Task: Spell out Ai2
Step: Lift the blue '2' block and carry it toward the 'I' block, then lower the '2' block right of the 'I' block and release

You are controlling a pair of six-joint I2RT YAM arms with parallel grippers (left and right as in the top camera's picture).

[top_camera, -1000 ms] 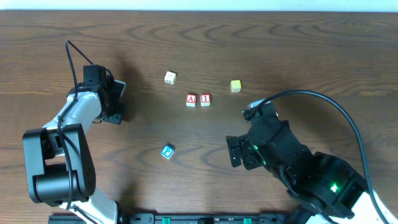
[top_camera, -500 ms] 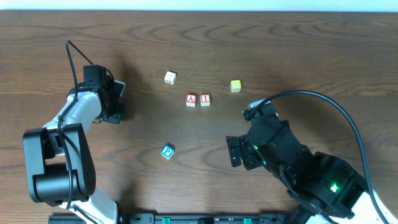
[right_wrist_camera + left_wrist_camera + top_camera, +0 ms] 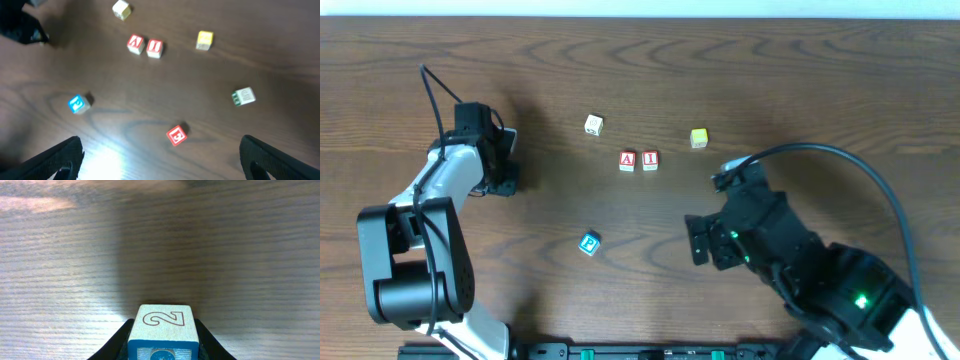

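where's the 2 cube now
Left wrist view: the 2 cube sits in the left gripper, on the left of the table, well left of the A cube and I cube.

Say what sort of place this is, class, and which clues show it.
Probably a robotics lab bench: a left arm and right arm flank a wooden table scattered with letter cubes.

2 cube (image 3: 162,330) blue, pale top; A cube (image 3: 627,160), I cube (image 3: 650,160) white, red tops, white letters; table (image 3: 820,80) dark woodgrain
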